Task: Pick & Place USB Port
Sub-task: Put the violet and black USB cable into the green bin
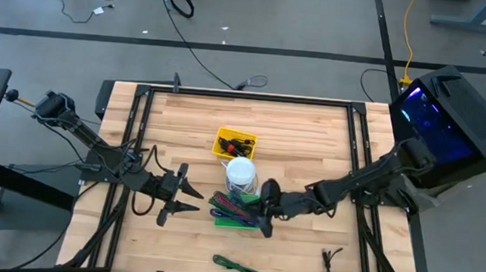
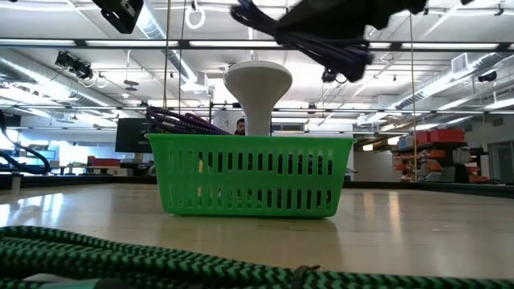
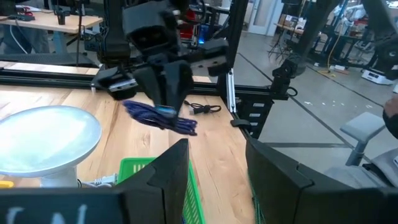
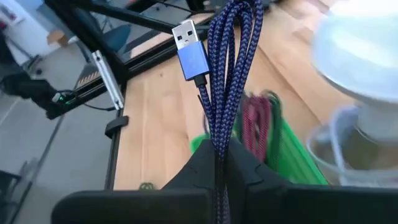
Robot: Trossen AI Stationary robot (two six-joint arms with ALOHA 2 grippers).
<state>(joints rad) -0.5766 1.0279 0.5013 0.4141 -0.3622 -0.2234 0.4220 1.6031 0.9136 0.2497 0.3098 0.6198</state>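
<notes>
My right gripper (image 4: 219, 149) is shut on a coiled blue-purple braided cable (image 4: 231, 68) that ends in a blue USB plug (image 4: 191, 50). It hangs over the right end of the green basket (image 1: 236, 214). The basket holds more purple and maroon coils (image 2: 186, 122). My left gripper (image 1: 189, 197) stands open to the left of the basket, touching nothing. Small black pieces with red on them lie in the yellow tray (image 1: 235, 142); I cannot tell whether one of them is the black USB stick. My right gripper pinches the folded cable between its two fingers (image 3: 166, 84), several strands together, around the middle of the bundle (image 4: 219, 127). The fingers come from above, slanting down. The bundle (image 3: 163, 117) is lifted clear, and its plug end sticks out past the fingertips.
A white-lidded jar (image 1: 240, 175) stands just behind the basket, between it and the yellow tray. A green-black braided cable (image 1: 238, 267) lies near the table's near edge, and a small bundled black cable lies to the right. Bare wood shows on the right half.
</notes>
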